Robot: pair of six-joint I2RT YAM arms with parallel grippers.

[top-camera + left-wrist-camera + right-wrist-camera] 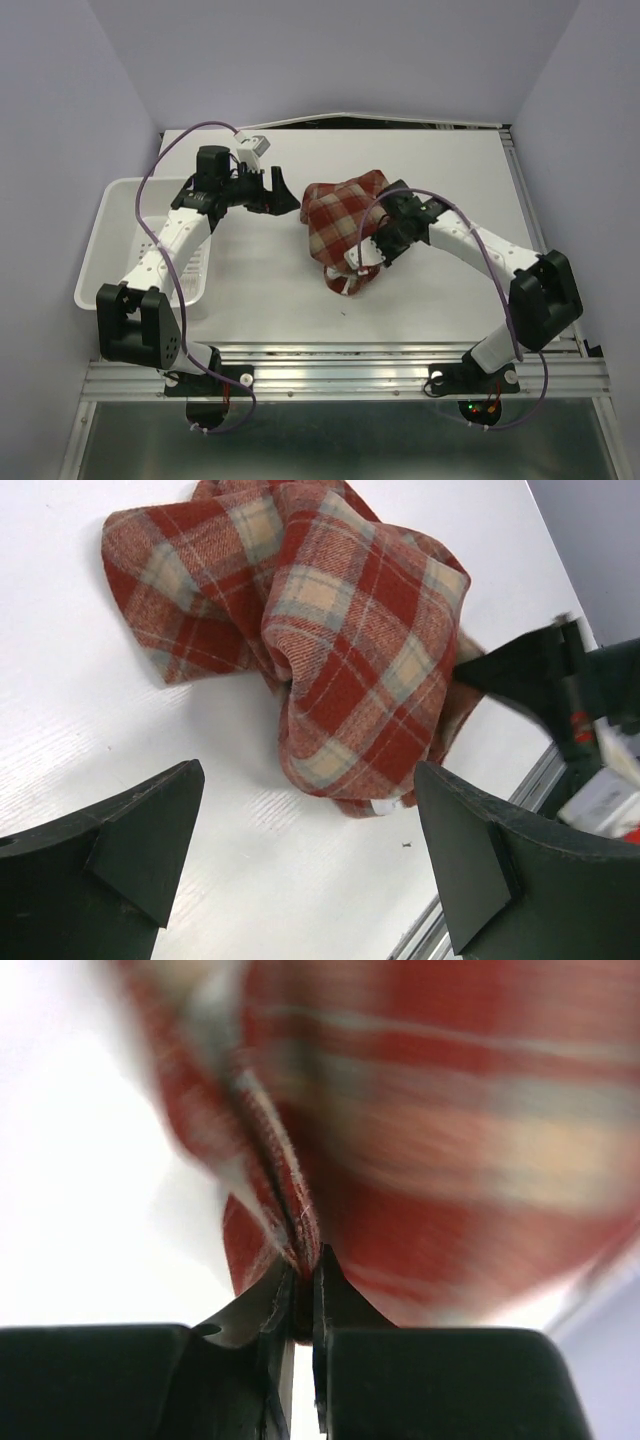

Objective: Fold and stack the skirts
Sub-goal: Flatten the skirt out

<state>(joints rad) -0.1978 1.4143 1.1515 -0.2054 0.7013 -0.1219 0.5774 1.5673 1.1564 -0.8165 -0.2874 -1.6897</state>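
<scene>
**A:** so how far along is the plaid skirt (pixel 342 222) folding?

**B:** barely started imo. It's one crumpled heap mid-table (pixel 450 170), no neat fold, and I can't see a stack anywhere. The right gripper (pixel 305 1272) is pinched tight on a cloth edge. The left gripper (pixel 305 780) is gaping wide just beside the heap, holding nothing. Pretty much all the folding is left.

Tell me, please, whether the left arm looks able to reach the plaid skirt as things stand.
Probably yes: the open left tool sits just beside the skirt, with only bare table between them; the right tool grips its other side.
</scene>
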